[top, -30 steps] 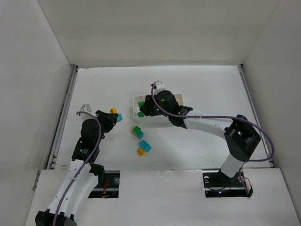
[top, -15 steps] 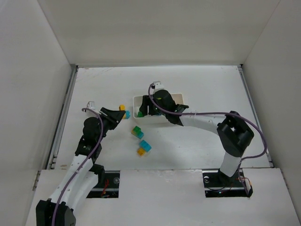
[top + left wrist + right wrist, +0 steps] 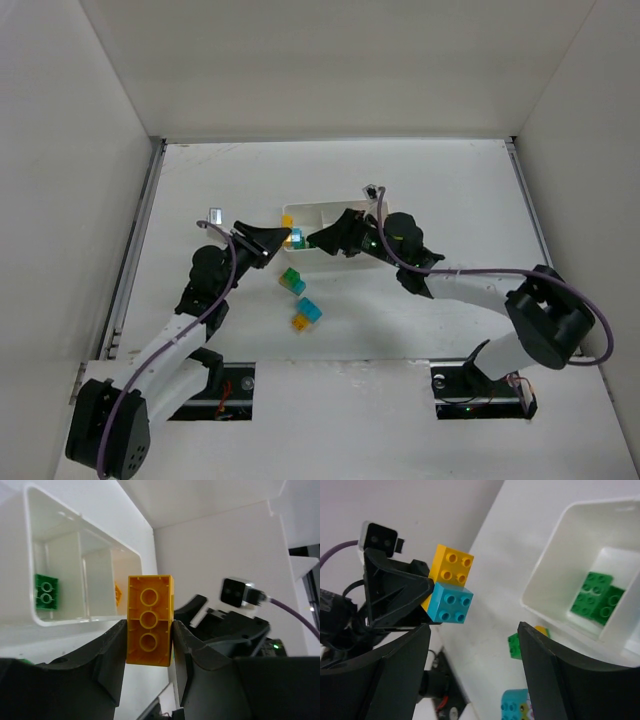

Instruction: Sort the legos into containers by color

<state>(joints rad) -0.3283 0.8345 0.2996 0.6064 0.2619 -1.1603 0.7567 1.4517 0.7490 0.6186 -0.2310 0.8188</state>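
Change since prior frames: left gripper (image 3: pixel 272 241) has travelled rightward with its load to the left end of the tray (image 3: pixel 335 207). Right gripper (image 3: pixel 325 238) has opened wider, still reaching toward the tray's left end, and its wrist now sits nearer the tray's right half.

1. Left gripper: closed on the yellow-and-cyan stack (image 3: pixel 291 230). Both fingers press the long sides of the yellow brick (image 3: pixel 149 620), and the cyan brick (image 3: pixel 451 602) is joined beneath it (studs of both face the right wrist camera). The stack juts beyond the fingertips, toward the tray.

2. Yellow-and-cyan stack, position: held off the table (image 3: pixel 450 180), near the tray's left wall. The right wrist view shows it apart from that wall. The top view cannot settle whether it overlaps the rim.

3. Right gripper: fingers spread wide with nothing between them, pointing at the stack from the tray side and apart from it.

4. Tray, contents: green bricks (image 3: pixel 597 597) lie in the left end compartment. An orange-yellow brick (image 3: pixel 118 592) shows past a divider, but which compartment cannot be told.

5. Loose on the table, in front of the tray: green-and-cyan stack (image 3: pixel 292 281), and closer to the arm bases a cyan-and-yellow stack (image 3: pixel 305 313).
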